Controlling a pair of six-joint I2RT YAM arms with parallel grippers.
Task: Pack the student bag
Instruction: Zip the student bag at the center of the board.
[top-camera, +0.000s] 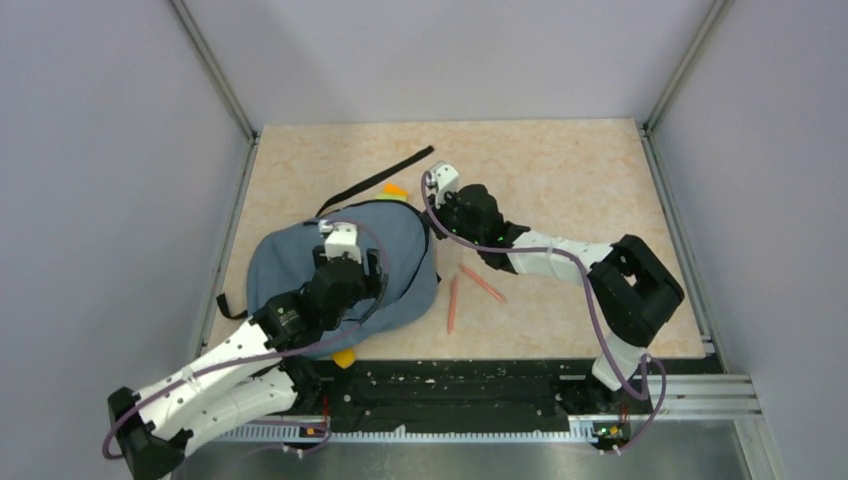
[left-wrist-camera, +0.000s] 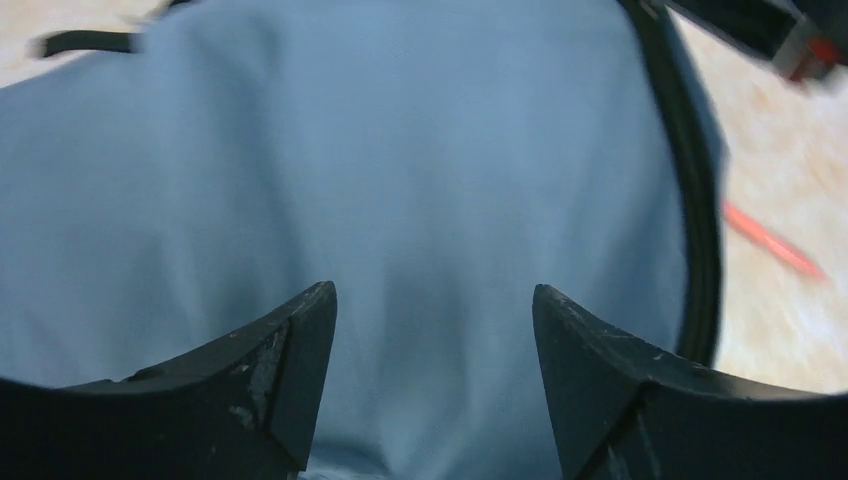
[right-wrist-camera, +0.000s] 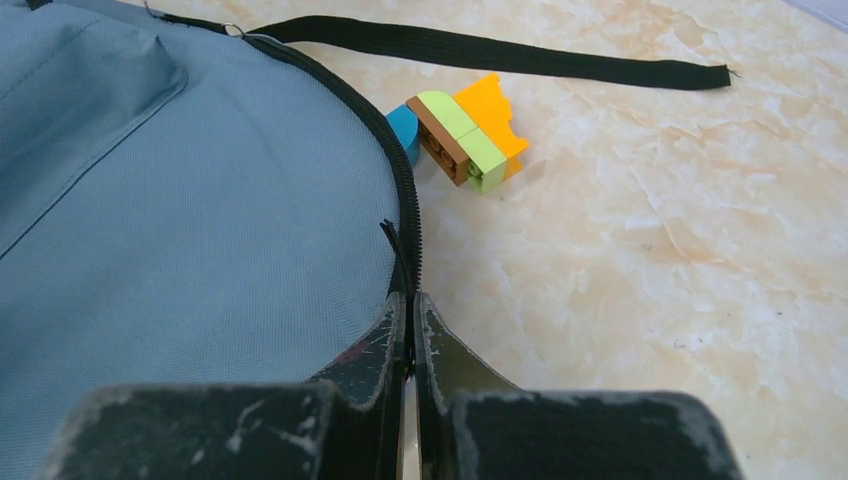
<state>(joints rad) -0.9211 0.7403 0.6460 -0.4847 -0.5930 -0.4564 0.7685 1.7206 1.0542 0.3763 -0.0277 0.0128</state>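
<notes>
Your student bag (top-camera: 405, 255), slate-blue with black zipper trim, lies flat toward 8 o'clock on the bench (top-camera: 560, 180). Your left gripper (left-wrist-camera: 432, 330) hovers over its fabric, jaws spread and empty. Your right gripper (right-wrist-camera: 410, 315) has its jaws pressed together, pinching the zipper trim. Toy bricks (right-wrist-camera: 462, 135) sit at 10 o'clock from that pinch. Your left arm (top-camera: 230, 355) hides the bag's middle, and a yellow thing (top-camera: 344, 357) shows at its near edge.
</notes>
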